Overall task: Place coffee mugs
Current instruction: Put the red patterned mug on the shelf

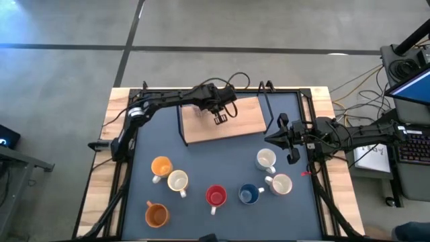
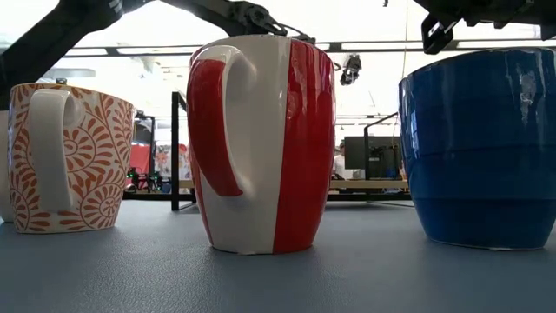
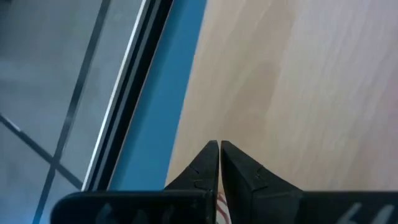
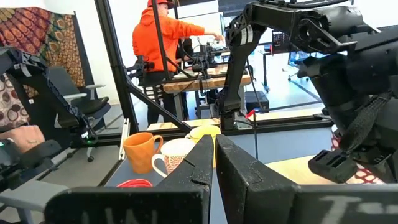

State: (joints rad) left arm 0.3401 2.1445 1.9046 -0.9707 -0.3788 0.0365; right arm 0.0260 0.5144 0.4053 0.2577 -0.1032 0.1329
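Note:
Seven mugs stand upright on the blue mat near the table's near edge: orange point(image 1: 161, 166), cream point(image 1: 177, 181), orange point(image 1: 156, 214), red point(image 1: 216, 196), blue point(image 1: 249, 194), white point(image 1: 267, 159) and white point(image 1: 280, 183). My left gripper point(image 1: 220, 119) is shut over the wooden board point(image 1: 250, 115) at the far middle. A sliver of red-and-white pattern point(image 3: 221, 208) shows between its fingers' bases, and a similar patterned bit point(image 4: 360, 177) sits under it in the right wrist view. My right gripper point(image 1: 272, 139) is shut and empty, raised just beyond the white mug on the right. My left gripper point(image 3: 219, 144) points down at the board with its fingertips together. Whether it touches the red-and-white patterned thing at the fingers' bases, I cannot tell; the gripper itself hides that spot.
A black metal frame point(image 1: 181, 124) stands at the board's left and right ends. In the low view the red mug point(image 2: 261, 143), blue mug point(image 2: 482, 148) and an orange-patterned cream mug point(image 2: 69, 156) stand close. A person in orange point(image 4: 163, 31) stands beyond the table.

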